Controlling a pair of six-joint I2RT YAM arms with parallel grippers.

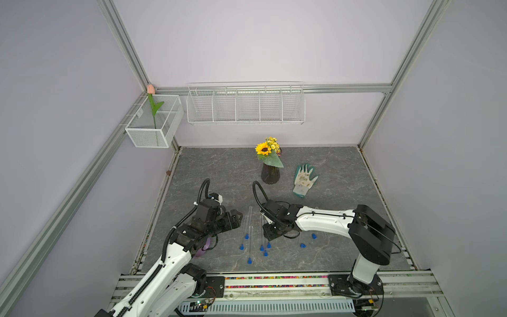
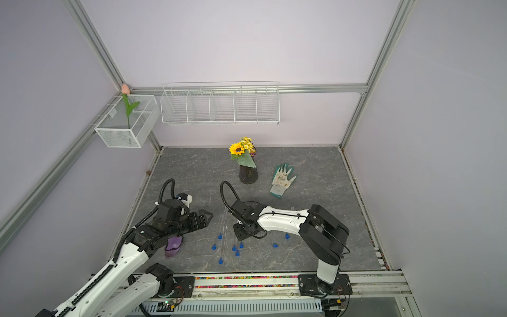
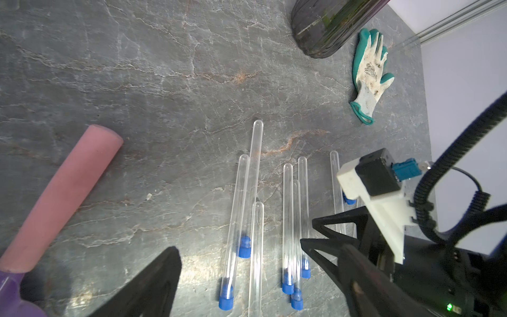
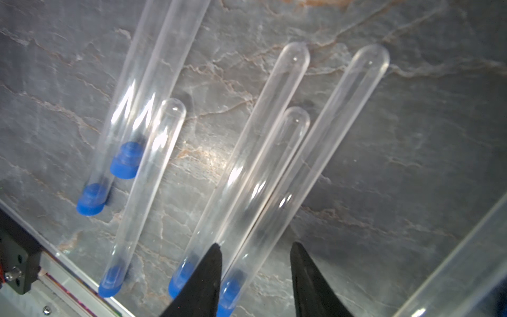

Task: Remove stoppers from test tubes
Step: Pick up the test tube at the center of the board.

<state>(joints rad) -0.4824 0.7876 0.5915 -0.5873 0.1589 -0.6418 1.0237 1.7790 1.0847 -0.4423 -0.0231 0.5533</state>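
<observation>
Several clear test tubes [image 1: 250, 219] lie side by side on the grey table in both top views, rounded ends pointing away. A blue stopper [image 1: 249, 260] sits in the near end of each that I can make out. My left gripper [image 3: 238, 252] hovers wide open over the left tubes [image 3: 236, 214], holding nothing. My right gripper [image 4: 255, 247] points down at the right tubes. It is open, its fingers astride one stoppered tube [image 4: 315, 153] that lies against one finger [image 4: 212, 263]. That tube's stopper [image 4: 229, 293] shows just behind the fingertips.
A purple scoop [image 2: 173, 245] with a pink handle [image 3: 63, 197] lies under my left arm. A dark vase of sunflowers [image 1: 270, 173] and a green-and-white glove [image 1: 304, 179] sit further back. Wire baskets [image 1: 245, 105] hang on the back wall. Two more stoppers [image 1: 302, 245] lie to the right.
</observation>
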